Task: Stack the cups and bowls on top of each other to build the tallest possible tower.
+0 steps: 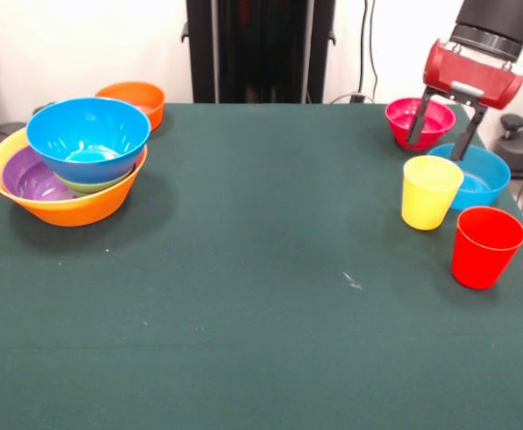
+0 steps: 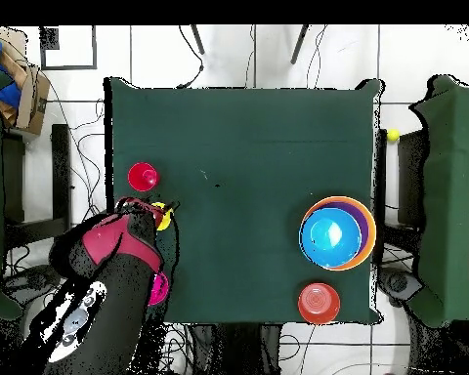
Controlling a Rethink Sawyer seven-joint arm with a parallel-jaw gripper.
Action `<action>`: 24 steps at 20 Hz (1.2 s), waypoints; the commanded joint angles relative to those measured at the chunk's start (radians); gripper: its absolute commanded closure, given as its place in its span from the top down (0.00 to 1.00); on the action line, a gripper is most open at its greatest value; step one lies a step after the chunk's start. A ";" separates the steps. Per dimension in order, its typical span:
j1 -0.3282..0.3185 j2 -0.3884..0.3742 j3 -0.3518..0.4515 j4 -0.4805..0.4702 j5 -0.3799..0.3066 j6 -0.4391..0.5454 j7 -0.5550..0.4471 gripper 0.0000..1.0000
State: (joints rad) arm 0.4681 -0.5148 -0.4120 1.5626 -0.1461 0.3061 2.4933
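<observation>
The tower stands at the left: a large yellow-orange bowl [image 1: 64,208] holds a purple bowl [image 1: 24,176], a green bowl [image 1: 90,185] and a blue bowl [image 1: 87,136] on top. It also shows in the overhead view [image 2: 336,232]. At the right are a pink-red bowl [image 1: 405,114], a second blue bowl [image 1: 484,175], the yellow cup [image 1: 430,192] and the red cup [image 1: 485,246]. My gripper [image 1: 442,134] is open and empty. It hangs between the pink-red bowl and the second blue bowl, one finger in front of each. In the overhead view the arm hides that blue bowl.
A small orange bowl [image 1: 134,98] stands alone at the far left, behind the tower, and shows in the overhead view [image 2: 319,303]. The red cup [image 2: 143,177] and yellow cup [image 2: 161,217] stand close beside the gripper [image 2: 149,207].
</observation>
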 commanded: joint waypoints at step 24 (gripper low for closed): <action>-0.020 0.068 0.041 0.105 0.036 -0.162 0.104 1.00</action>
State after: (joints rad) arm 0.4340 -0.5144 -0.4243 1.6938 -0.1455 0.1177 2.4933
